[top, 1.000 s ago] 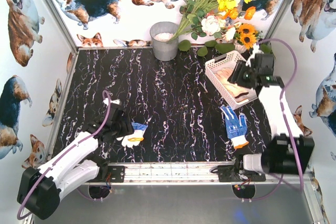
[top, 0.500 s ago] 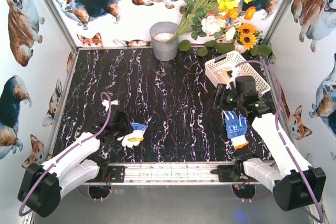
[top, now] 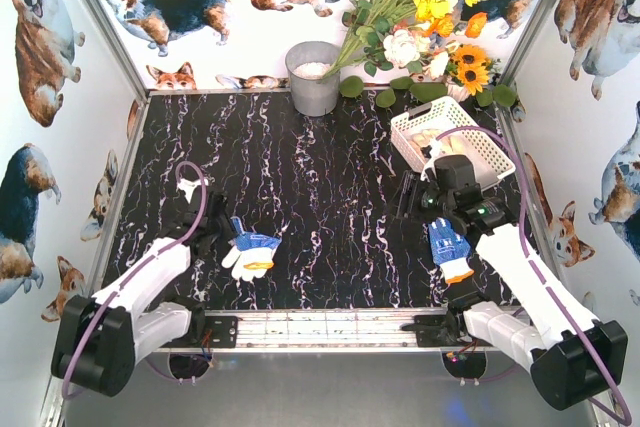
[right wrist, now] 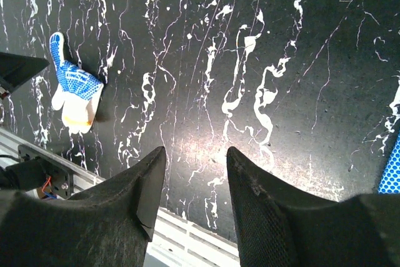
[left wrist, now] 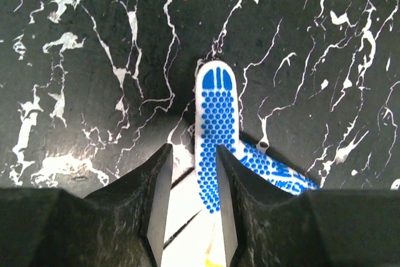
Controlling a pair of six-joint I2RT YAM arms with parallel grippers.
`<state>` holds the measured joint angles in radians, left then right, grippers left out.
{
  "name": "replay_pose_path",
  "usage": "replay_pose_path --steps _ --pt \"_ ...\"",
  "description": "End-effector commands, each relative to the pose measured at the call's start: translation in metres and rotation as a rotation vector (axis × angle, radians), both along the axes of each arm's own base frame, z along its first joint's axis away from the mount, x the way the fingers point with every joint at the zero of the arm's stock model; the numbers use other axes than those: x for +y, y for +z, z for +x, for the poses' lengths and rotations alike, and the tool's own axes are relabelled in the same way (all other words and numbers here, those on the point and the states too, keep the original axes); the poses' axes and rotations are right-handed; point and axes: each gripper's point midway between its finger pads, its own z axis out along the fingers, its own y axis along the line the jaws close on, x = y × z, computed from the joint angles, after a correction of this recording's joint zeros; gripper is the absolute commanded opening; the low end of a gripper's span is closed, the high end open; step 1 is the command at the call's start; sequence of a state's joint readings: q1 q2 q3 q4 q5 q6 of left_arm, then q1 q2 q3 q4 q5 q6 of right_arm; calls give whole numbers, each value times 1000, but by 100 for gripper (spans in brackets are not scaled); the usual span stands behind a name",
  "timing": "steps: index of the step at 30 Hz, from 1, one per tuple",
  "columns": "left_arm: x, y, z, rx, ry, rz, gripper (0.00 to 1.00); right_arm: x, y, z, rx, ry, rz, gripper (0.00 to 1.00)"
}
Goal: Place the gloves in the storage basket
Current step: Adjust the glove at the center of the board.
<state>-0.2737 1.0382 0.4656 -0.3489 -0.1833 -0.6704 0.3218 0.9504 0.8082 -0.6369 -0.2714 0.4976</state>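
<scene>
Left wrist view has the left claw [left wrist: 192, 152] set narrow around one dotted finger of a blue-and-white glove [left wrist: 215, 110]. The glove lies flat on the black marble table [left wrist: 81, 60] and reaches on ahead of the tips; whether the pads pinch it I cannot tell. The right claw [right wrist: 195, 154] hangs above bare table, jaws a little apart and holding nothing, a second blue glove [right wrist: 392, 170] just off its right side. The storage basket [top: 422, 114] sits right beside that claw, cream gloves [top: 432, 137] inside.
</scene>
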Motion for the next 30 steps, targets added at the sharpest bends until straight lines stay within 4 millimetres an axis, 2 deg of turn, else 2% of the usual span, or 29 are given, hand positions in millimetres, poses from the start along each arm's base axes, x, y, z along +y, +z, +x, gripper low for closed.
replay_pose_path --steps 1,4,11,17,23,27,30 --pt "-8 10 23 -74 -40 -53 27 4 16 7 -67 -11 19 45" --pt "-15 11 28 -90 -52 -88 27 -5 8 3 -42 -44 -30 45" --pt "-16 -3 29 -67 -58 -99 33 -63 -29 -11 73 -318 -245 45" --pt "-21 -11 34 -54 -66 -124 28 -96 -58 -22 128 -509 -341 46" --pt "-17 -13 39 -53 -61 -111 18 -108 -75 -27 136 -566 -373 50" --pt "-20 -19 38 -44 -68 -128 15 -104 -82 -26 157 -551 -361 50" --pt "-24 -22 37 -41 -73 -148 9 -99 -84 -24 164 -543 -343 50"
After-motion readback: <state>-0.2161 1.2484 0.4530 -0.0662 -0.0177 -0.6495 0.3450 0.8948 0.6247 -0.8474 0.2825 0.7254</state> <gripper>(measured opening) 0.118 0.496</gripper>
